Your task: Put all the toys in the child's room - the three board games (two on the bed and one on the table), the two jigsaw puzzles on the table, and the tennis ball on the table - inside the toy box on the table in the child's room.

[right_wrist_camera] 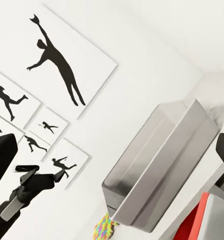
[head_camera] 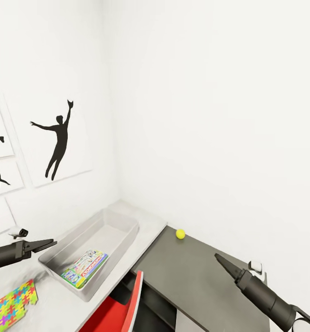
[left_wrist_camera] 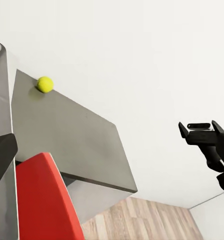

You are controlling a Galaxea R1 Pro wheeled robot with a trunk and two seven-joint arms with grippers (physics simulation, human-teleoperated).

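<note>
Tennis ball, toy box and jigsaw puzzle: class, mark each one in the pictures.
tennis ball [head_camera: 180, 234]: head view, centre of the ball.
toy box [head_camera: 109, 218]: head view, far long rim.
jigsaw puzzle [head_camera: 11, 303]: head view, middle of its patterned face.

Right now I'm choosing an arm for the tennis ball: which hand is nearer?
Right. The right hand sits over the dark shelf near the tennis ball; the left hand is by the toy box's left end.

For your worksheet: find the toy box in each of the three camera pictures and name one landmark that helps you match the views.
Head view: the toy box sits lower left of centre on the light table top, a game box inside.
Left wrist view: a grey sliver at the left edge may be its wall; I cannot be sure.
Right wrist view: toy box right of centre, tilted.
Shared landmark: the red chair beside it.
</note>
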